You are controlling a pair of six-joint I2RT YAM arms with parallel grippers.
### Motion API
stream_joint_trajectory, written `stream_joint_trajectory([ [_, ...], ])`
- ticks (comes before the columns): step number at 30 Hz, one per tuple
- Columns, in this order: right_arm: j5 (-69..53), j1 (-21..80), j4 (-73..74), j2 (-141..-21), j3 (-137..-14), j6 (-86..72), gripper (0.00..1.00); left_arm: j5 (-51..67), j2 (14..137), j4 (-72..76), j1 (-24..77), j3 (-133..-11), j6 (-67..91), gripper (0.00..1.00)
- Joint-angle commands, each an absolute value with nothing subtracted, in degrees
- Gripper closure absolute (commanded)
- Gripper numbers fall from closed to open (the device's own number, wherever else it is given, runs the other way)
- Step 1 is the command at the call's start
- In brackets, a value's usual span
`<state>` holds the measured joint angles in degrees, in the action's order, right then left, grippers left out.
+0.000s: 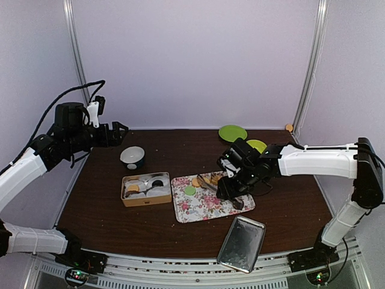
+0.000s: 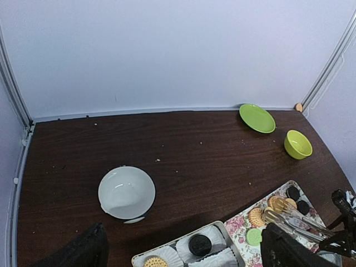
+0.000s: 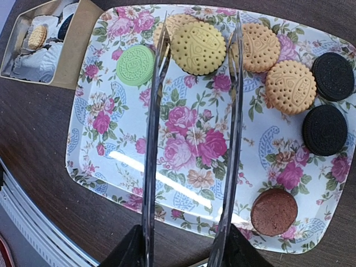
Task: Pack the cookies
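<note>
**Tongs astride a yellow cookie on the tray**

Your right gripper (image 3: 183,253) is clamped on the handle end of a pair of slim metal tongs (image 3: 150,144). Their blades stand apart on either side of a pale yellow round cookie (image 3: 198,47). That cookie partly covers a tan one on the rectangular rose-patterned tray (image 3: 89,161); you cannot tell whether the blades touch it.

On the same tray you have:
- a light green cookie (image 3: 136,65) just outside one blade
- two tan biscuit cookies (image 3: 290,87) outside the other blade
- two black cookies (image 3: 324,129) near the tray's edge
- one reddish-brown cookie (image 3: 273,212) alone in a corner

The tan rectangular box (image 3: 75,50) beside the tray holds an orange cookie (image 3: 37,36) and a dark cookie (image 3: 65,25) in white paper cups (image 3: 30,64).

Your left gripper (image 1: 119,133) hangs high over the back left of the dark wooden table (image 1: 180,147). Its jaws are spread wide and hold nothing.
</note>
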<state>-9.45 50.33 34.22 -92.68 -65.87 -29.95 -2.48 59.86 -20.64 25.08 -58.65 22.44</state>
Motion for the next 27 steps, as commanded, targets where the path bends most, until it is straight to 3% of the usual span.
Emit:
stream_joint_trajectory([
  [1, -11.0, 50.0, 32.8, -92.4, -66.4, -29.8, 0.56, -1.8, 60.2, -18.0, 24.7, -59.9, 22.1, 0.02],
  [27, -11.6, 53.6, 40.1, -84.1, -65.0, -31.3, 0.64, -0.4, 60.3, -17.7, 24.8, -60.0, 22.7, 0.02],
])
